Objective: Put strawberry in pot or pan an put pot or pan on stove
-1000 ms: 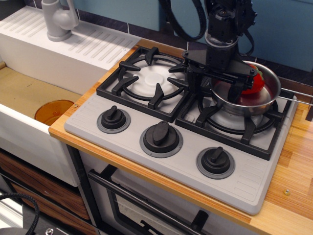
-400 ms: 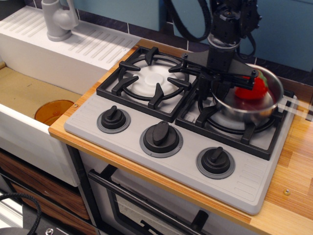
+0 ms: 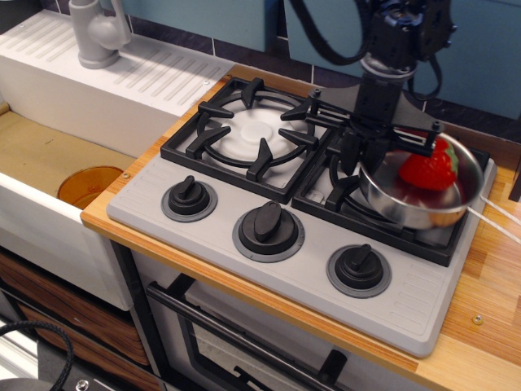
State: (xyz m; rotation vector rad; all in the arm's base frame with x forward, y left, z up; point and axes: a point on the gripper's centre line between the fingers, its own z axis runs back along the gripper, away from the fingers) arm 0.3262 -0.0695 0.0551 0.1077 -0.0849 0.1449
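Your pincer [image 3: 389, 145] sits over the right-hand burner, its black fingers [image 3: 356, 153] reaching down at the near-left rim of the pan [image 3: 415, 202]; it looks clenched on that rim, though the fingers partly hide the contact, so you cannot see the grip cleanly. The pan hangs tilted over the right grate, its left rim up by the fingers and its lower right side dipping toward the counter [image 3: 488, 285]. Its thin wire handle [image 3: 496, 220] points away to the right and slightly toward the front, running out past the edge of the stove [image 3: 309, 269] over the wood, so the pan's long axis runs left to right. Inside it you have the strawberry [image 3: 426, 169], lying against the far wall of the pan, red body toward the left and its green cap toward the right rim. The left burner, with its white disc and black grate [image 3: 244, 134], is bare, and the three black knobs [image 3: 269, 222] line the stove's front. Further left, well apart from the stove, an orange disc [image 3: 88, 185] lies in the sink basin [image 3: 41, 155], with a grey faucet [image 3: 96, 32] behind it.
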